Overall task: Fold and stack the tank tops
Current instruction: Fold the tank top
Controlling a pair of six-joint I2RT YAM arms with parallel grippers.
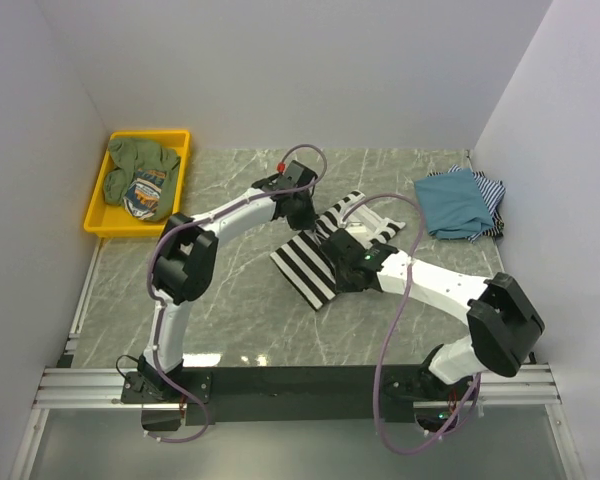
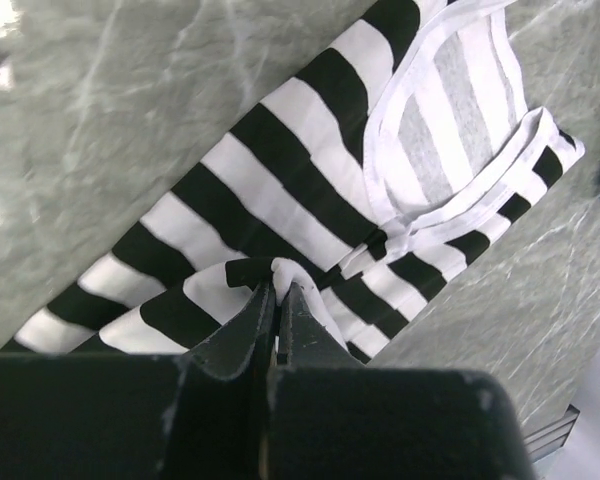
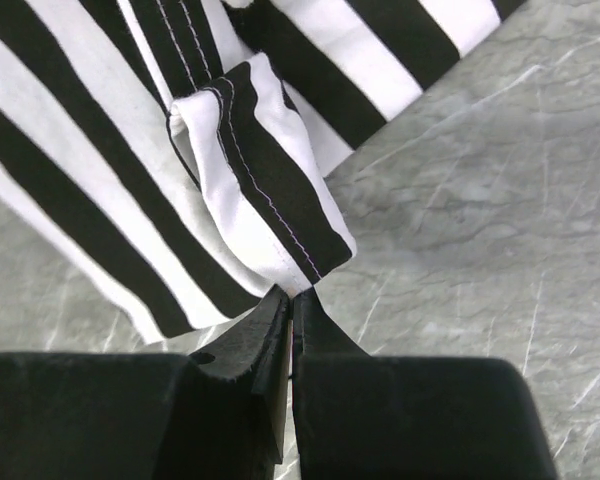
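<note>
- The black-and-white striped tank top (image 1: 320, 265) lies mid-way across the counter (image 1: 230, 320), part folded.
- The left end effector (image 2: 276, 300) pinches a bunched edge of it, and the right end effector (image 3: 292, 298) pinches a hem corner.
- The teal top (image 1: 450, 200) rests on the thin-striped tops (image 1: 494, 190) at far right.
- Judged: stack begun, this fold unfinished.

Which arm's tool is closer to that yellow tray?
Left. The left tool pinches the striped top right of the yellow tray; the right tool grips the same top, farther right.
</note>
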